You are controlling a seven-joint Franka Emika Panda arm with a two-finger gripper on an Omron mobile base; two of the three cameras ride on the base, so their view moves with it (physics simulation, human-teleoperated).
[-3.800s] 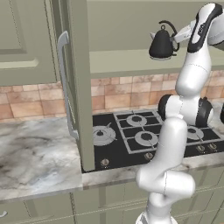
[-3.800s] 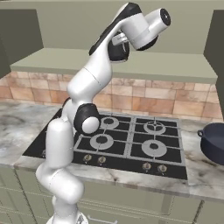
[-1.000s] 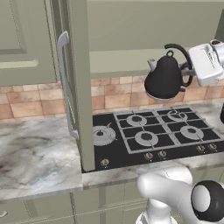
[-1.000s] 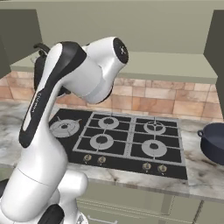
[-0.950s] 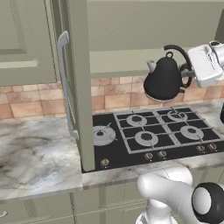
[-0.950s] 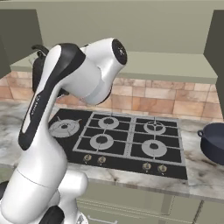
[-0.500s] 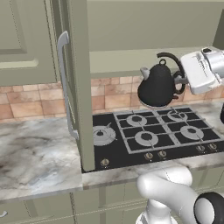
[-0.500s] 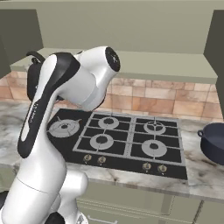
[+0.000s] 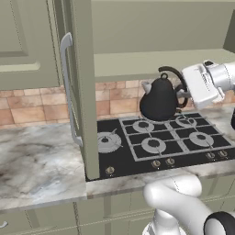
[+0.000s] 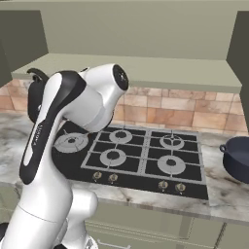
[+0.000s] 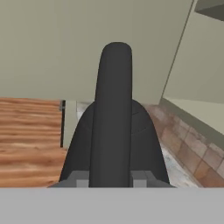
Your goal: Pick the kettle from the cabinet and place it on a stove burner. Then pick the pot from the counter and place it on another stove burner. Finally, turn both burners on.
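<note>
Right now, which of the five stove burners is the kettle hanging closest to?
The front-left grated burner. The kettle, held by its handle in the tool, hangs high up, nearer the front edge of the counter; the big silvery burner lies further left.

The left base view looks forward and down from behind the arm's left side, taking in the open pale olive-green wall cabinet door [image 9: 82,92] and the black glass gas hob [image 9: 156,142]. The right base view faces the same black hob [image 10: 136,155] from the opposite side. The hand view sits very close behind the dark grey rounded kettle [image 11: 113,131], apparently looking along its handle.
</note>
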